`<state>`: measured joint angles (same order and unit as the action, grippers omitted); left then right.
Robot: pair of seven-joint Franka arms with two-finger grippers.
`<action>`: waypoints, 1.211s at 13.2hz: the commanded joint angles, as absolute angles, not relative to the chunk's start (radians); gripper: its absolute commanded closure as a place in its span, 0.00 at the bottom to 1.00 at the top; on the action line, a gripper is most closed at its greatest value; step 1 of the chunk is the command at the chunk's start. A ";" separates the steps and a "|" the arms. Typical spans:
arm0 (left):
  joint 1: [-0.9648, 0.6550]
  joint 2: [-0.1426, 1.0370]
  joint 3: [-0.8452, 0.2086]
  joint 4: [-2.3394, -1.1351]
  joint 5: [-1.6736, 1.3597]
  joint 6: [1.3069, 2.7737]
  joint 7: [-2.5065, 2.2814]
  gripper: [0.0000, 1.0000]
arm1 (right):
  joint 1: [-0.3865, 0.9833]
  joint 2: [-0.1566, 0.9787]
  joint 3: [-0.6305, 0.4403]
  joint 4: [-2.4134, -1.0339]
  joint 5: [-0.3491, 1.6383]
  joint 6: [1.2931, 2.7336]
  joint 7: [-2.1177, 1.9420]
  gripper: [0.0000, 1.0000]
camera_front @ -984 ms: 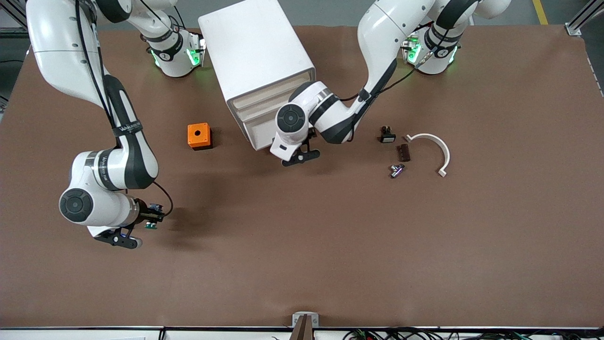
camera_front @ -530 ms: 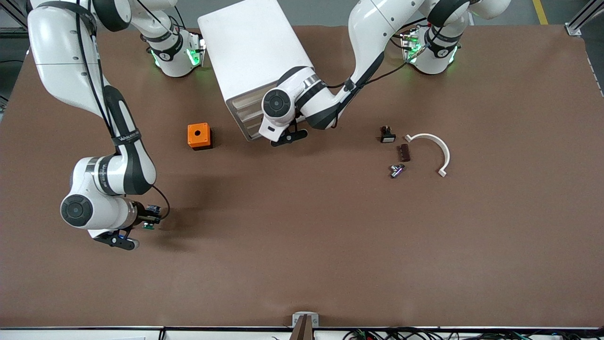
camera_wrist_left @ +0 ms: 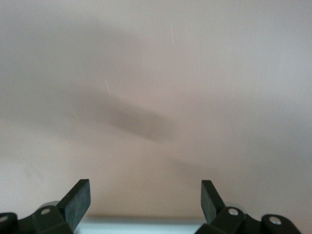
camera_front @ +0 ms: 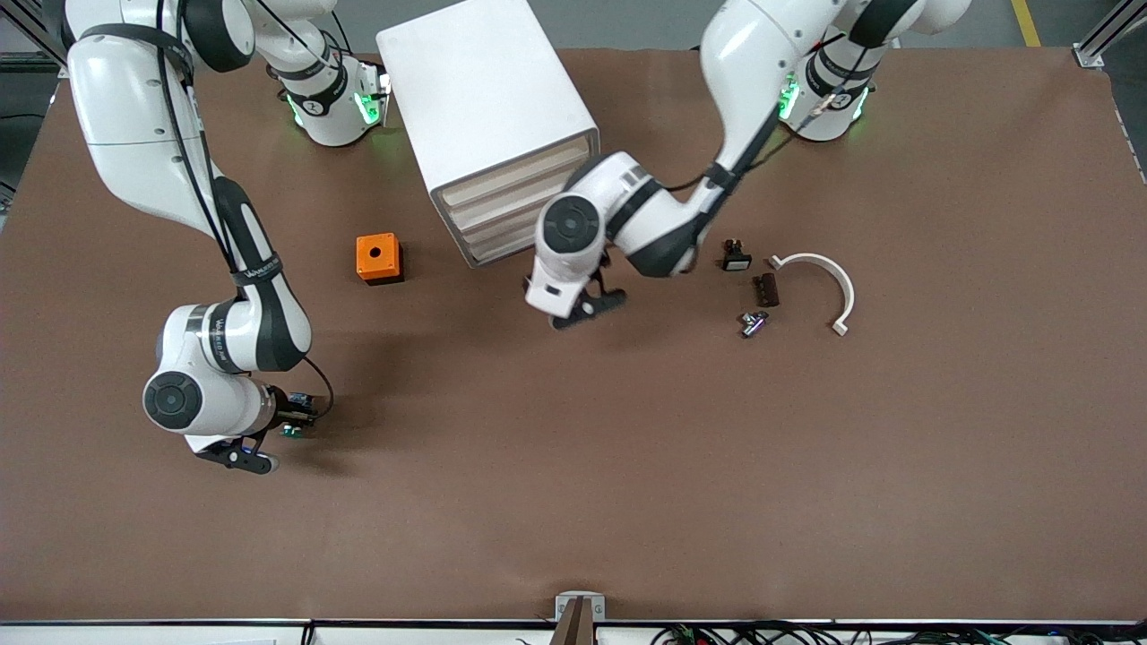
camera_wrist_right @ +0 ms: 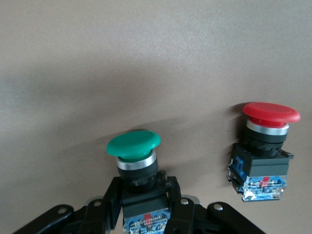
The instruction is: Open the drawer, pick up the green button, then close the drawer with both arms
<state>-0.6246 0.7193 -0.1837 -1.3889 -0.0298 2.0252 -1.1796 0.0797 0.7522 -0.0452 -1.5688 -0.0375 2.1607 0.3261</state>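
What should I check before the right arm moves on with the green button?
1. Grip: the right hand is shut on the black body of the small push button with a round green cap. Ok.
2. Neighbour: the red-capped push button stands beside it, apart from the hand. Ok.
3. Green button lifted off the brown table: cannot tell.
4. Drawers: every front of the white drawer cabinet looks flush in the front view. Ok.
5. Left hand: open and empty, over bare table in front of the cabinet. Ok.
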 commanded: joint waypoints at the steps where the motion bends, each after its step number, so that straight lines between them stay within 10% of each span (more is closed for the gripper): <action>1: -0.505 0.643 -0.189 -1.393 0.127 2.006 -1.137 0.00 | 0.075 0.744 -0.037 -1.588 -0.060 2.171 0.347 0.78; 4: -0.384 0.556 -0.187 -1.393 0.149 1.930 -0.973 0.00 | 0.077 0.746 -0.037 -1.588 -0.063 2.184 0.345 0.67; 6: -0.286 0.473 -0.187 -1.394 0.150 1.843 -0.875 0.00 | 0.077 0.742 -0.037 -1.588 -0.064 2.181 0.345 0.06; 7: -0.244 0.427 -0.189 -1.394 0.150 1.809 -0.815 0.00 | 0.074 0.739 -0.037 -1.588 -0.064 2.177 0.344 0.00; 16: -0.043 0.175 -0.189 -1.394 0.107 1.508 -0.401 0.00 | 0.094 0.363 -0.012 -1.588 -0.051 1.714 0.289 0.00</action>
<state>-0.0482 0.1884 -0.1809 -1.3678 0.1197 1.5178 -0.4373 0.0907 0.4806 -0.0196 -1.5420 -0.0422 1.7740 0.3182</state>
